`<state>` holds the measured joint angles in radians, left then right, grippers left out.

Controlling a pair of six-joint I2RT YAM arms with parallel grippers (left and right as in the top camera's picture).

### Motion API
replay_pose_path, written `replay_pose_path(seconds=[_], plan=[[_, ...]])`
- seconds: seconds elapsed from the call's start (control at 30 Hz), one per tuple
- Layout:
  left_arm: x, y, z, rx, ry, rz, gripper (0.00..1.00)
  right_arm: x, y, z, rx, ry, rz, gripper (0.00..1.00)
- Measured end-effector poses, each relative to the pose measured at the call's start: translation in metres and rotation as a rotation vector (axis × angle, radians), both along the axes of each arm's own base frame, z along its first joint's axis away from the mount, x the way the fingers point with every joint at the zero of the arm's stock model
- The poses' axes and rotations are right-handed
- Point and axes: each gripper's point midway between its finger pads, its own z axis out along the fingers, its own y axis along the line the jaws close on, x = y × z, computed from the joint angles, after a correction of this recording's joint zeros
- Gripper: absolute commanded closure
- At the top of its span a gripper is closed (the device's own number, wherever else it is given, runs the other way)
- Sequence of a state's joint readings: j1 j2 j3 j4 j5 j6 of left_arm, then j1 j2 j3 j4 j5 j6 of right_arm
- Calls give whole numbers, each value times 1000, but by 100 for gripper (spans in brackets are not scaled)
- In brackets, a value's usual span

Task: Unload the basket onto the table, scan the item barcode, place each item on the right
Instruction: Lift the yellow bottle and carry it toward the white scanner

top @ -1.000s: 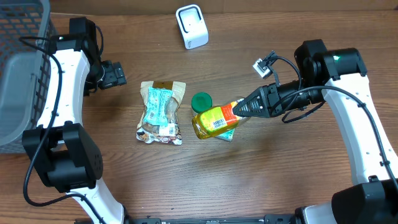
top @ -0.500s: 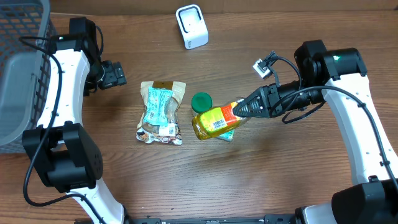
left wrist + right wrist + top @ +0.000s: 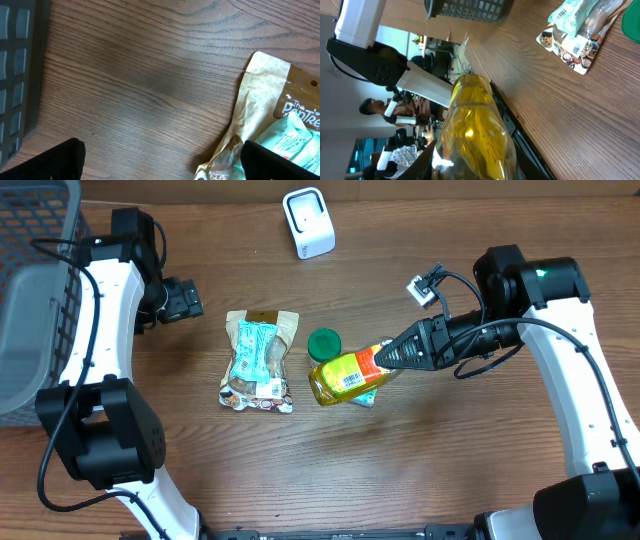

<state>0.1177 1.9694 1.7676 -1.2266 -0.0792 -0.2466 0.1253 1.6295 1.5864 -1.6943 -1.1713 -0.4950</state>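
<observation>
At the far left edge of the bench (image 3: 420, 470) stands a dark mesh basket (image 3: 30, 300). The left wrist view shows its latticed wall (image 3: 17, 75) close by. Just right of it, the left end effector (image 3: 188, 300) hangs over bare wood with its jaws spread wide and nothing between them. Its two dark fingers (image 3: 50, 162) show at the lower corners of the wrist view.

Next to the right lies a snack pouch (image 3: 258, 360), flat, with its brown top towards the far edge. Its corner (image 3: 267, 100) reaches into the left wrist view near the right-hand finger. A jar with a green lid (image 3: 323, 343) stands just beside the pouch, on the bench.

Towards the back edge, above the lid, a white scanner (image 3: 308, 222) stands well apart from everything else.

The yellow bottle (image 3: 345, 375) is held on its side near the middle, just below the lid, with its white barcode label (image 3: 347, 378) turned up to the overhead camera. It overlaps a teal packet (image 3: 368, 396) beneath it. The right end effector (image 3: 388, 356) is closed narrow on the bottle's neck end, reaching in from the right. In the right wrist view the bottle (image 3: 475, 135) fills the foreground and hides the fingers. The bottle is clear of the bench.
</observation>
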Motion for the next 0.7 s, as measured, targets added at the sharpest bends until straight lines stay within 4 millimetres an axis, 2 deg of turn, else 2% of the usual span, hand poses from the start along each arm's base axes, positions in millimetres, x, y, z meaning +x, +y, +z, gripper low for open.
replay_pose_path(seconds=[0.13,0.33,0.43,0.53,0.67,0.7], plan=[[0,0,0,0,0,0,0,2,0,0,1,-14,0,96],[0,0,0,0,0,0,1,28,1,-5,-7,-192,-4,96],[0,0,0,0,0,0,0,62,3,-4,-23,-317,-60,97],[0,0,0,0,0,0,1,101,0,-8,-130,-357,-192,97],[0,0,0,0,0,0,0,121,3,-3,-246,-352,-306,97],[0,0,0,0,0,0,0,129,8,9,-282,-389,-343,96]])
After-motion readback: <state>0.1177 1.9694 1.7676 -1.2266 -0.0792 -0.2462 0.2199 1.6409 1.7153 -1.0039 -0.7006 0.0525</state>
